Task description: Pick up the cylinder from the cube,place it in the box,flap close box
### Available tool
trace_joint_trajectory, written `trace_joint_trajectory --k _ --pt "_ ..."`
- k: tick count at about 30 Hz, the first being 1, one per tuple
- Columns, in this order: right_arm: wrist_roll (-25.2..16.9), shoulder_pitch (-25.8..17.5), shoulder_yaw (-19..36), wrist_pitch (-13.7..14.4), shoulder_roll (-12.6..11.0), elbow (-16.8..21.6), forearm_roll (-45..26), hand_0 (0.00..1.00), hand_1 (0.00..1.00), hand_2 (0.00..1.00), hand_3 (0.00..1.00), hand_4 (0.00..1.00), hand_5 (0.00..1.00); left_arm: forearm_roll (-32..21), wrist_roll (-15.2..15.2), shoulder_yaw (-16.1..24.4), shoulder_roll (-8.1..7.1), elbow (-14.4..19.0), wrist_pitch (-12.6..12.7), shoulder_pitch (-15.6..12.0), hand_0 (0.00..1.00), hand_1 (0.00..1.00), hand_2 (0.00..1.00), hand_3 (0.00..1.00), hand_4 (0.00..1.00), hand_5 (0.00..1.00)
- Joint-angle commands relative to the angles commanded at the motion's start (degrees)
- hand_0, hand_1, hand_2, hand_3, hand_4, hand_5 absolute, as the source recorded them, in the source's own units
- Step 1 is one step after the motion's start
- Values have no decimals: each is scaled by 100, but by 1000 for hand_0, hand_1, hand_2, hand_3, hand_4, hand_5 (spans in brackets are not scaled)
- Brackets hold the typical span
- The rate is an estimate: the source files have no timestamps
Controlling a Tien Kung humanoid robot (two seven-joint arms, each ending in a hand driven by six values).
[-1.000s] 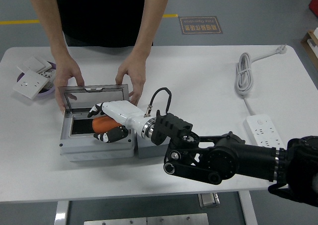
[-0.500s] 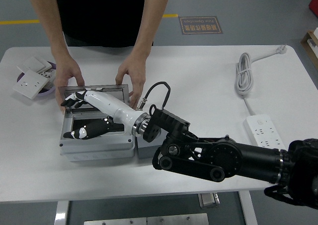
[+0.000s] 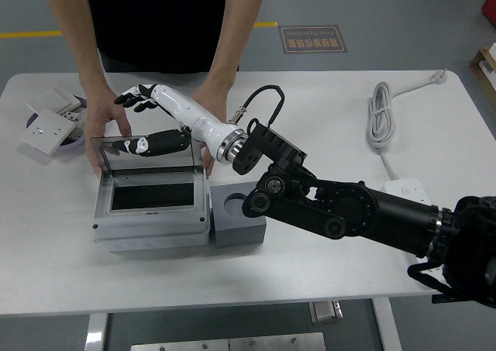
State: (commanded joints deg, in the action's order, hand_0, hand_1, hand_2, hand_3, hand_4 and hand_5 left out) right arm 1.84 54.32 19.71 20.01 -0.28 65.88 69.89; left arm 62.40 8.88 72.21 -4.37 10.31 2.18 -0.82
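Note:
The grey box (image 3: pixel 151 225) stands at the table's front left, its clear lid (image 3: pixel 143 156) raised upright at the back edge. Its dark inside shows no orange cylinder. To the right, touching the box, sits the grey cube (image 3: pixel 240 225), and its round socket (image 3: pixel 236 206) is empty. My right hand (image 3: pixel 136 122) reaches over the box to the lid's top edge, fingers (image 3: pixel 130 98) spread and holding nothing, thumb at the lid's rim. A person's hand (image 3: pixel 99 122) rests at the box's back left corner. The person's other hand (image 3: pixel 208 103) lies behind my wrist.
White switch plates (image 3: pixel 48 121) lie on a purple dish (image 3: pixel 75 140) at the far left. A coiled white cable (image 3: pixel 380 118) and a white power strip (image 3: pixel 411 200) lie at the right. My black forearm (image 3: pixel 349 211) crosses the table's middle.
My right hand held the orange cylinder over the box, lowered it inside, then rose empty and moved back to the lid's top edge. The cylinder no longer shows.

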Motion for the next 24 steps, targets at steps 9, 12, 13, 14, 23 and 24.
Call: trace_joint_trajectory --k 9,12,13,14,23,24 --pt "101 -117 -353 -9 -237 250 42 741 693 707 690 854 309 0 -4 24 -5 0 8 5 923 852 854 951 2 2" --pt "161 -164 -462 -17 -377 489 107 728 691 703 695 846 313 -15 -9 22 -4 0 9 2 923 852 854 951 2 2" --pt "185 -179 -497 -18 -444 591 129 728 691 703 695 846 313 -19 -12 23 -3 0 10 1 923 852 854 951 2 2" --pt "203 -188 -521 -18 -498 668 145 728 691 703 695 846 313 -28 -16 19 -3 0 10 0 923 852 854 951 2 2" --pt "351 -183 -830 -11 -962 1274 167 716 690 709 696 829 331 -77 -39 12 -20 0 20 -13 923 852 854 951 2 2" --pt "362 -176 -872 -9 -996 1327 162 716 690 709 696 829 331 -83 -41 11 -23 0 22 -13 923 852 854 951 2 2"
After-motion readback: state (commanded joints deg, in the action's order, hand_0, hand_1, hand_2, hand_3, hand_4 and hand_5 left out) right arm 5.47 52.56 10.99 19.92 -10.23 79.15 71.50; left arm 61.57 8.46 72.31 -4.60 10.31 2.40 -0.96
